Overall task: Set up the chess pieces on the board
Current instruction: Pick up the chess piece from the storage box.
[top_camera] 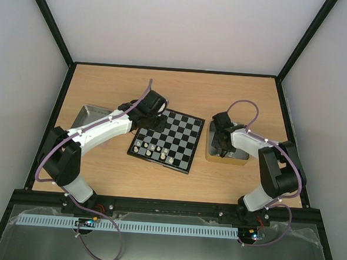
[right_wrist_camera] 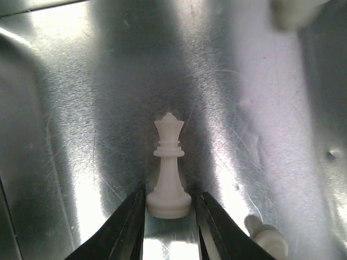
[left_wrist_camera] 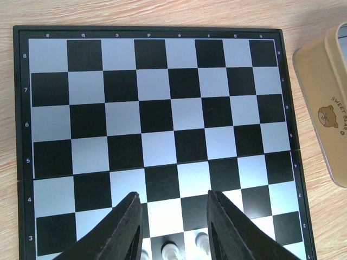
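The board [top_camera: 179,130] lies in the middle of the table, with several cream-white chess pieces [top_camera: 155,148] in its near rows. My left gripper [top_camera: 157,114] hangs over the board's left part. In the left wrist view it [left_wrist_camera: 173,194] is open and empty above the board [left_wrist_camera: 157,108], with white pieces [left_wrist_camera: 171,250] just below its fingers. My right gripper [top_camera: 222,146] is down inside the right tin [top_camera: 239,162]. In the right wrist view it [right_wrist_camera: 171,197] is open around the base of a white queen [right_wrist_camera: 169,168] against the tin floor [right_wrist_camera: 81,108].
Two more white pieces [right_wrist_camera: 268,235] [right_wrist_camera: 293,11] lie in the right tin. A second silvery tin [top_camera: 95,112] sits left of the board. The beige side of the right tin [left_wrist_camera: 325,108] shows beside the board's edge. Black frame posts border the table.
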Motion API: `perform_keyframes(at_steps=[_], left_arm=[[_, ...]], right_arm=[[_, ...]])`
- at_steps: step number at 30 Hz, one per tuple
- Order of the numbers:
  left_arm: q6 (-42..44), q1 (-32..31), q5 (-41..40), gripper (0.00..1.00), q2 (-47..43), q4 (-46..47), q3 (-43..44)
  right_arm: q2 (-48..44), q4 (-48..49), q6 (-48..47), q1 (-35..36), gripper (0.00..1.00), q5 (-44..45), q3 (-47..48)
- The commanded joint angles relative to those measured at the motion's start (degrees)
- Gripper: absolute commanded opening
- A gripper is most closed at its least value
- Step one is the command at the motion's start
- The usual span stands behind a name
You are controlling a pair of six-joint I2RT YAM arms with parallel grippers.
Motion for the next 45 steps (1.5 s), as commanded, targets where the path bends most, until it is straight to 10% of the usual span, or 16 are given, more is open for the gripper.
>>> perform_keyframes(at_steps=[1,19,31,45], left_arm=[[0.67,0.34,0.08,0.35,-1.19,0.15,-0.30],[0.15,0.51,-0.31,0.36,-1.69,-0.07,0.05],[-1.34,1.04,0.89,0.40,-3.12,1.13,-0.04],[-3.66,1.67,3.27,0.42,-5.63,2.15,-0.70]], right_arm=[[1.62,2.30,2.50,-0.31,0.25,1.16,1.54],[3.67,6.43,6.42,-0.86,0.19,2.77,0.66],[0.64,4.42,9.13,-0.89,0.32,-0.88,-1.40],[-6.95,9.25,7.59,-0.80,0.08,-1.67,-3.17]])
